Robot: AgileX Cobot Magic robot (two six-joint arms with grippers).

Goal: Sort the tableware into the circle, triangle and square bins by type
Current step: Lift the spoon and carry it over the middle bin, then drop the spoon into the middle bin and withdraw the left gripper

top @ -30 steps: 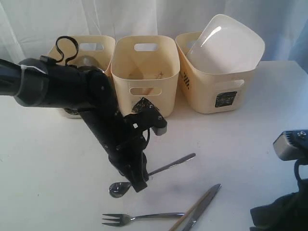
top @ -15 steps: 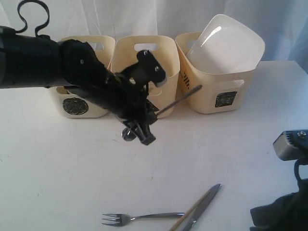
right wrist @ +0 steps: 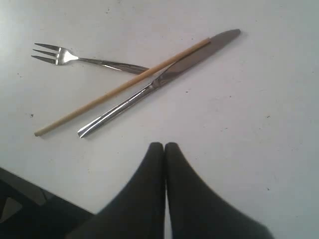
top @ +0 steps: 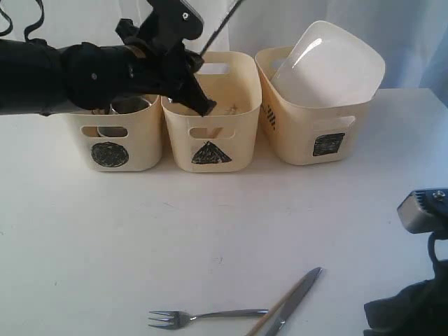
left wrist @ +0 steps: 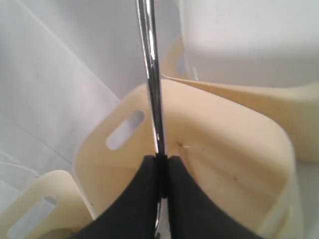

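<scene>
Non-task stuff only: flat white table (top: 84, 238), matte, with a few small dark specks that show in the right wrist view. Behind its far edge hangs a white pleated fabric curtain (top: 413, 35), with vertical folds and a slightly bluish tint toward the right.

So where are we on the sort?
Done: white plate in the square bin, steel ware in the circle bin. In hand: left pincer holds the spoon above the triangle bin. To do: fork, knife and one chopstick on the table; right pincer shut, idle.
</scene>
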